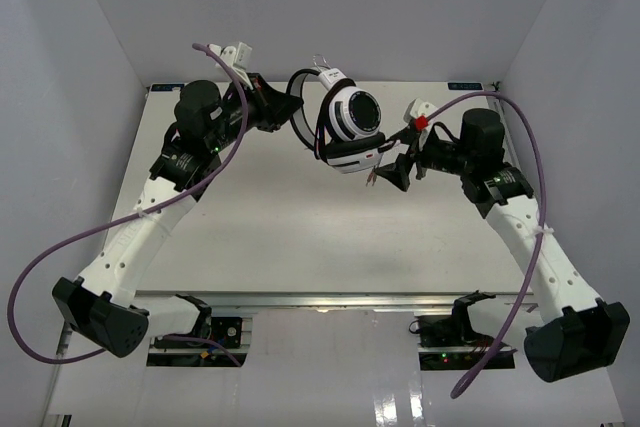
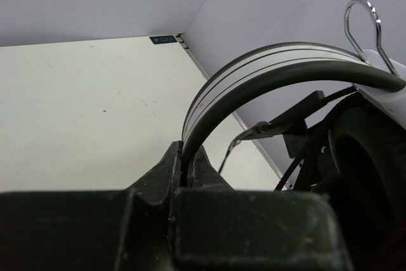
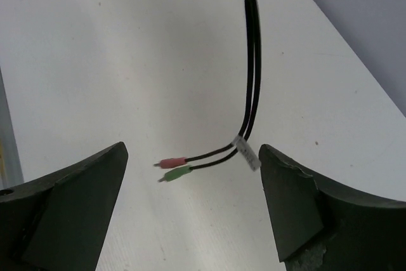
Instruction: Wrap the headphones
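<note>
The left claw (image 2: 187,164) clamps the headband (image 2: 254,84) of the headphones (image 1: 350,117), held above the tabletop (image 1: 280,237); the right claw (image 3: 191,157) stands apart (2 plugs (image 3: 174,168) hang near it).

Looks like smooth, shiny white plastic on the headphones (image 1: 350,117), glossy black in the middle. Looks dull and rubbery black along the headband (image 2: 254,87), next to a bright, shiny metal wire loop (image 2: 361,17). Shows a thin, smooth black skin on the cord (image 3: 254,80), pink and green plastic on the plugs (image 3: 174,168). Looks matt, dark and chipped rough on the fingers (image 3: 298,182) of the right gripper (image 3: 192,157). Looks smooth and pale on the table (image 1: 300,227).
</note>
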### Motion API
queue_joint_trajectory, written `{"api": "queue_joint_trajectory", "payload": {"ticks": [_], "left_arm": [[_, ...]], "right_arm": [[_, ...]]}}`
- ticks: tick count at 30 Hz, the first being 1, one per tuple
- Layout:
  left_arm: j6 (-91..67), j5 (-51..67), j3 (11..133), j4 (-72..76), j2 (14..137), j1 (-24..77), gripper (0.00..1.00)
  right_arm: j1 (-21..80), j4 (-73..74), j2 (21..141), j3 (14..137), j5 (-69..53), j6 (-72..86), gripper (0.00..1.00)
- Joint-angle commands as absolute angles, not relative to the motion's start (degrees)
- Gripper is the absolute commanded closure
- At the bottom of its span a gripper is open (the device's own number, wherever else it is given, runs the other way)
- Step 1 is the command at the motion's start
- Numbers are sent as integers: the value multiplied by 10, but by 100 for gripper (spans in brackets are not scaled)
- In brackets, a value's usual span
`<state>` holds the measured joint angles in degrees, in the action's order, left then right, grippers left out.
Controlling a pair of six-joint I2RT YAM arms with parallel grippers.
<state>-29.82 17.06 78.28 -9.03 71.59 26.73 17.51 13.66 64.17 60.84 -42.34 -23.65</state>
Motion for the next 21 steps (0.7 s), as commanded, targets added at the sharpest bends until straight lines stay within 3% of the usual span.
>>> {"api": "queue_joint_trajectory", "payload": {"ticks": [1, 2, 5, 6, 8, 10, 12, 13, 15, 17, 19, 21], "left_arm": [[-343, 195, 782, -38, 679, 265, 100], [-349, 200, 780, -32, 681, 264, 100], [-362, 211, 776, -15, 685, 264, 100], [-365, 213, 774, -11, 686, 264, 100], [-369, 214, 774, -8, 686, 263, 100], [-368, 212, 778, -12, 685, 259, 100], [-367, 207, 775, -13, 680, 256, 100], [-367, 207, 775, -14, 679, 253, 100], [-369, 213, 772, -11, 679, 249, 100], [-372, 222, 770, -7, 680, 247, 100], [-377, 226, 770, -4, 684, 247, 100], [-384, 229, 766, 1, 685, 246, 100]], "right_arm": [[172, 52, 654, 627, -399, -99, 5], [171, -7, 677, 624, -425, -54, 11], [180, -272, 790, 609, -569, 112, 64], [194, -314, 806, 613, -579, 165, 69], [219, -218, 818, 651, -545, 102, 69], [231, -103, 803, 680, -484, -56, 51], [225, -30, 754, 665, -459, -119, 24], [225, -16, 736, 657, -449, -164, 2], [222, -4, 702, 635, -461, -188, 9], [219, 13, 689, 625, -533, -187, 9], [223, -68, 698, 611, -561, -139, 10], [224, -121, 730, 615, -542, -50, 65]]}}
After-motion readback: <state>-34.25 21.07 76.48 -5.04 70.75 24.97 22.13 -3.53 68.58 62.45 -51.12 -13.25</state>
